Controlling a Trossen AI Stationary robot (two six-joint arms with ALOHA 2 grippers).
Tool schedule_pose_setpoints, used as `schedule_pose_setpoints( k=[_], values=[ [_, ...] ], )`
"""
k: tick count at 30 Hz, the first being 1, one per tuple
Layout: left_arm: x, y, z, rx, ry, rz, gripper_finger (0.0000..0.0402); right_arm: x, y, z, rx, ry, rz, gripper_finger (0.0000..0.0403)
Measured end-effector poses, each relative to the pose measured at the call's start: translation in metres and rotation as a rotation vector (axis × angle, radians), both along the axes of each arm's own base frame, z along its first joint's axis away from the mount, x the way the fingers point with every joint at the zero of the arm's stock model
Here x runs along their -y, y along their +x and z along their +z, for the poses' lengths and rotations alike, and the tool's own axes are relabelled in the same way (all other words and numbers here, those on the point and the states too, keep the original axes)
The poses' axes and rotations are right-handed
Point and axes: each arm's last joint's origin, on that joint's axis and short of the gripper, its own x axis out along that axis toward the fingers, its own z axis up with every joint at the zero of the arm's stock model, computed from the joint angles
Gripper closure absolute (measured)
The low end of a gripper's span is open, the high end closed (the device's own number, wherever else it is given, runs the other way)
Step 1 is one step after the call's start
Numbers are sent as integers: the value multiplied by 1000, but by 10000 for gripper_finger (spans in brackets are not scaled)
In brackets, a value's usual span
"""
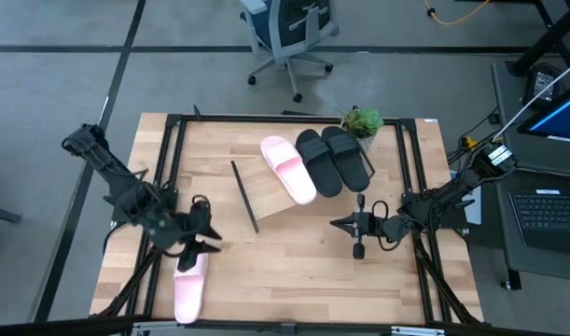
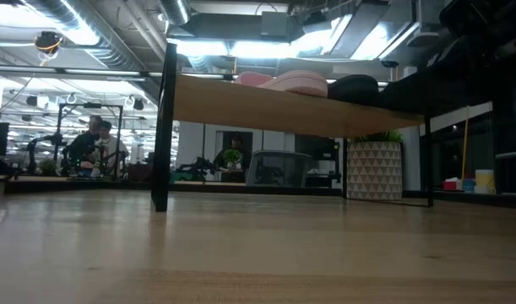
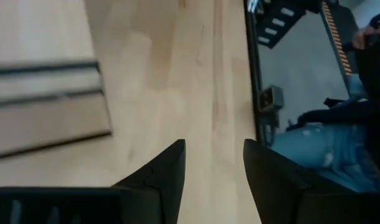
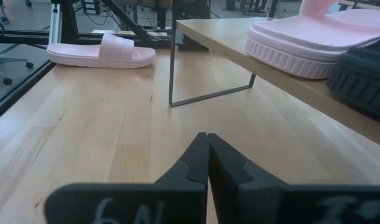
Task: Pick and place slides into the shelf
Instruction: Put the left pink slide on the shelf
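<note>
The shelf (image 1: 271, 191) stands slanted at the table's middle. On it lie one pink slide (image 1: 287, 168) and two black slides (image 1: 333, 159); all also show in the low view, the pink slide (image 2: 291, 82) beside a black one (image 2: 355, 87). The other pink slide (image 1: 189, 285) lies flat on its sole on the table near the front left corner, and shows in the right wrist view (image 4: 102, 53). My left gripper (image 1: 208, 239) is open and empty (image 3: 214, 149), just beyond that slide's far end. My right gripper (image 1: 337, 224) is shut and empty (image 4: 207, 140), right of the shelf and pointing left.
A potted plant (image 1: 362, 121) stands at the far edge, right of the shelf. Black frame rails (image 1: 163, 187) run along the table's left and right sides. Bare wood (image 1: 294, 271) lies in front of the shelf. A person in jeans (image 3: 320, 149) sits in front of the table.
</note>
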Motion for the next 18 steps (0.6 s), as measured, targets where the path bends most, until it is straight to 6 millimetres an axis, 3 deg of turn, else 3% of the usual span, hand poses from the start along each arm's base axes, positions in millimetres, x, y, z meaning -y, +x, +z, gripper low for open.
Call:
schedule_pose_setpoints(
  k=[6, 14, 18],
  values=[
    [25, 5, -15, -110, -73, 24, 249, -1, 1, 2, 19, 11, 0, 396],
    [71, 12, 2, -152, -159, -22, 249, -5, 8, 14, 47, -46, 15, 396],
    [88, 12, 2, -243, -147, 55, 254, -6, 9, 16, 50, -62, 18, 396]
  ],
)
